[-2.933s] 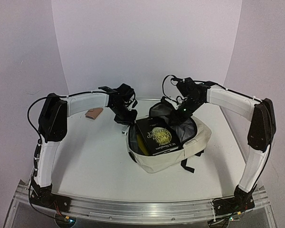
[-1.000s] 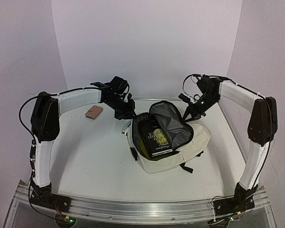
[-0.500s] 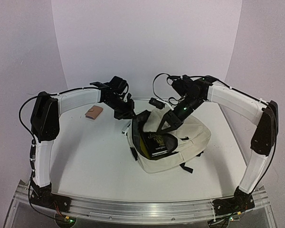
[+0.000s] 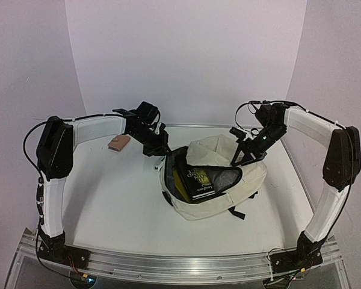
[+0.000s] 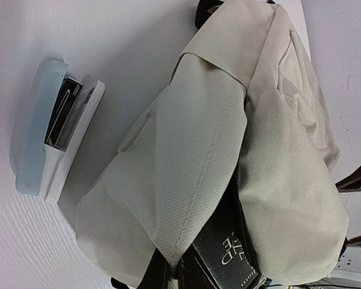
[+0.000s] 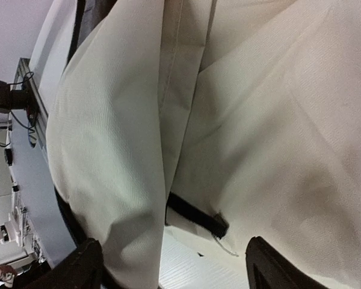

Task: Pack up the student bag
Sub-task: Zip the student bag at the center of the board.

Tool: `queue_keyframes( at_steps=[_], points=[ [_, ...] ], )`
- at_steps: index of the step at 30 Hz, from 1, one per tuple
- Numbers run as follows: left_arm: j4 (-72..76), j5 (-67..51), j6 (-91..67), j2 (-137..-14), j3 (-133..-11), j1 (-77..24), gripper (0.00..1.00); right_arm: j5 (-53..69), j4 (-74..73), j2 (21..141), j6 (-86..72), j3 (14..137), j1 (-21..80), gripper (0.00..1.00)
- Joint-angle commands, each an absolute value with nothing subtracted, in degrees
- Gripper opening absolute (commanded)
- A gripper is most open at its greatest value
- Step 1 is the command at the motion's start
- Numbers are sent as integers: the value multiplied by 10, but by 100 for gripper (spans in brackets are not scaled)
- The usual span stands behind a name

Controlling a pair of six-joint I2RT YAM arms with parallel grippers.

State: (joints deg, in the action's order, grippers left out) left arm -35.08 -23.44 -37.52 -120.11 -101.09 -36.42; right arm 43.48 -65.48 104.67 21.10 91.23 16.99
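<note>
**Cream bag lies open mid-surface, one end effector pinching it, the other spread wide**

The white surface (image 4: 108, 198) is smooth, and its far edge meets a plain pale backdrop. The student bag (image 4: 243, 180) lies right of centre between the two arms. It is a soft, slumped mound of woven off-white fabric with black straps poking out at its near side. Its cream flap is folded over the far half, so much of the interior is hidden, and only a sliver of grey lining shows.

The left end effector (image 4: 160, 149) is closed at the bag's far-left rim. In its wrist view the cloth gathers to a point at the fingers, which are cut off by the frame edge. The right end effector (image 4: 245, 154) hangs over the bag's far-right side with its fingers spread wide and nothing between them.

A black book (image 4: 197, 179) with gold lettering sits inside the opening, partly covered. A pale blue and white stapler (image 5: 54, 135) lies just beside the bag. A small tan object (image 4: 118, 142), too small to identify, sits far left.
</note>
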Motion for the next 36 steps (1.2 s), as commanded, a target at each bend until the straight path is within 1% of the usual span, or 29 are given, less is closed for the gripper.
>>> queue_keyframes(
  at_steps=[1,2,5,7,9,11,15,17,19,22,23,26,29,32,36],
  points=[
    [-322,-252,-374,-1156,-1009,-367,0,528,-721,1038,273,931,180,96],
    [-320,-254,-376,-1159,-1011,-367,0,529,-724,1042,275,933,183,95],
    [-309,-267,-379,-1164,-1016,-368,0,505,-709,1050,265,933,196,87],
    [-296,-281,-382,-1163,-1014,-372,0,453,-673,1055,236,924,203,84],
    [-281,-297,-383,-1161,-1011,-380,0,387,-652,1071,219,919,204,83],
    [-276,-309,-379,-1159,-1008,-390,0,356,-652,1096,230,917,185,84],
    [-265,-323,-384,-1141,-981,-404,0,317,-659,1132,282,929,129,93],
    [-250,-318,-398,-1122,-947,-404,0,299,-663,1141,315,948,106,98],
    [-231,-307,-414,-1105,-914,-404,0,288,-673,1160,343,983,90,98],
    [-214,-299,-436,-1103,-899,-404,0,267,-683,1201,357,1047,75,98],
    [-208,-303,-444,-1109,-903,-405,0,268,-693,1215,360,1079,72,98],
    [-193,-310,-464,-1128,-923,-408,0,298,-762,1261,389,1182,70,89],
    [-182,-316,-474,-1145,-950,-410,0,373,-837,1261,417,1222,72,87],
    [-174,-316,-480,-1149,-959,-410,0,421,-845,1211,426,1161,82,84],
    [-167,-318,-483,-1153,-961,-411,0,452,-845,1136,437,1053,128,72]
  ],
)
